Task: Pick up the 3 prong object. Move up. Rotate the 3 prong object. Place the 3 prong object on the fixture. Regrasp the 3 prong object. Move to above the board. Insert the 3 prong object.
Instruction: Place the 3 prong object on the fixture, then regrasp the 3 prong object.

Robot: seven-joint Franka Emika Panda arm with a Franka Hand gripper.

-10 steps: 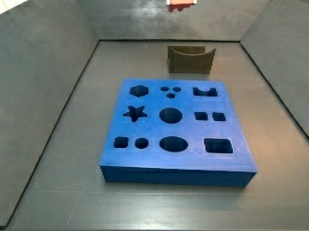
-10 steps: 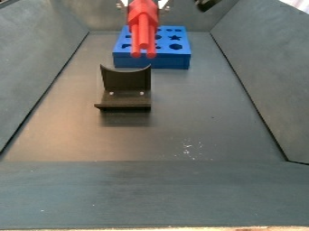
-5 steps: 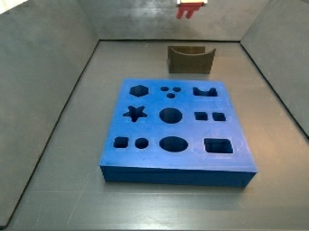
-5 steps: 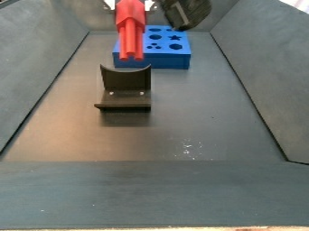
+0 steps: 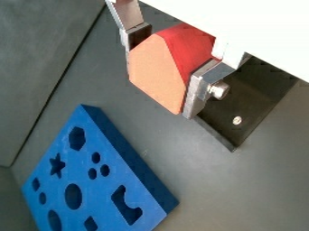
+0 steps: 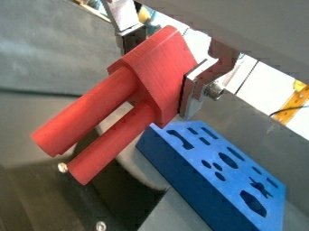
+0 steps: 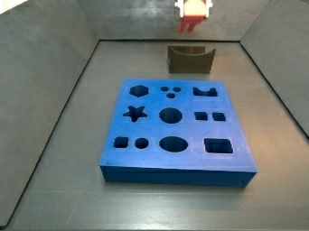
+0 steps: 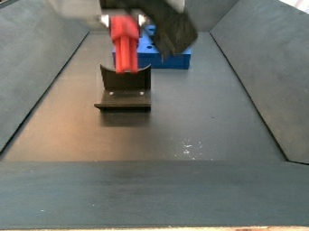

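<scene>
My gripper (image 5: 162,70) is shut on the 3 prong object (image 5: 169,61), a red-orange block, with the silver fingers (image 6: 197,87) clamped on its two sides. Its long round prongs (image 6: 90,135) point away from the gripper, downwards in a side view. There the 3 prong object (image 8: 123,45) hangs upright just over the notch of the dark fixture (image 8: 123,88); whether they touch I cannot tell. Seen from the opposite side, the gripper (image 7: 192,13) is blurred at the back of the bin, above the fixture (image 7: 190,60). The blue board (image 7: 178,131) with its shaped holes lies apart from it.
Grey bin walls (image 7: 54,63) slope up on all sides of the dark floor (image 8: 182,153). The board (image 8: 165,57) sits behind the fixture and the gripper in a side view. Both wrist views show the board (image 5: 90,180) beside the fixture (image 5: 248,104).
The gripper has come down with the 3 prong object, from high above the fixture to just over its notch. Board and fixture have stayed put.
</scene>
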